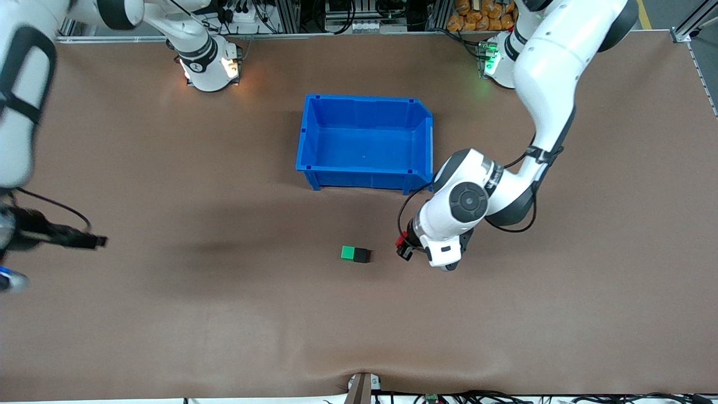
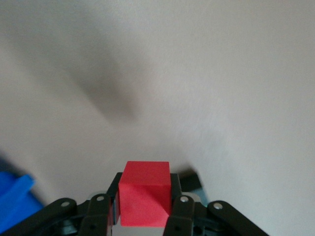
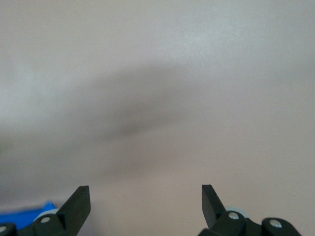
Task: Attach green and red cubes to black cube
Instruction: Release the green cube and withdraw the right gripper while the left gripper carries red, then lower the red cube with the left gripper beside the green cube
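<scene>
The right arm (image 1: pixel 22 106) is blurred and cut by the front view's edge. The left tool (image 1: pixel 405 248) sits mostly hidden under its wrist, only a sliver of red cube (image 2: pixel 144 192) peeking out there.

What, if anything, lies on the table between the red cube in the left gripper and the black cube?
Nothing: the front view shows only bare table between the red cube, held in the left gripper, and the black cube.

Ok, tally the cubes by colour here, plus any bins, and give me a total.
Green cube: 1
Black cube: 1, touching the green
Red cube: 1, in the left gripper
Blue bin: 1
Total: 4
</scene>
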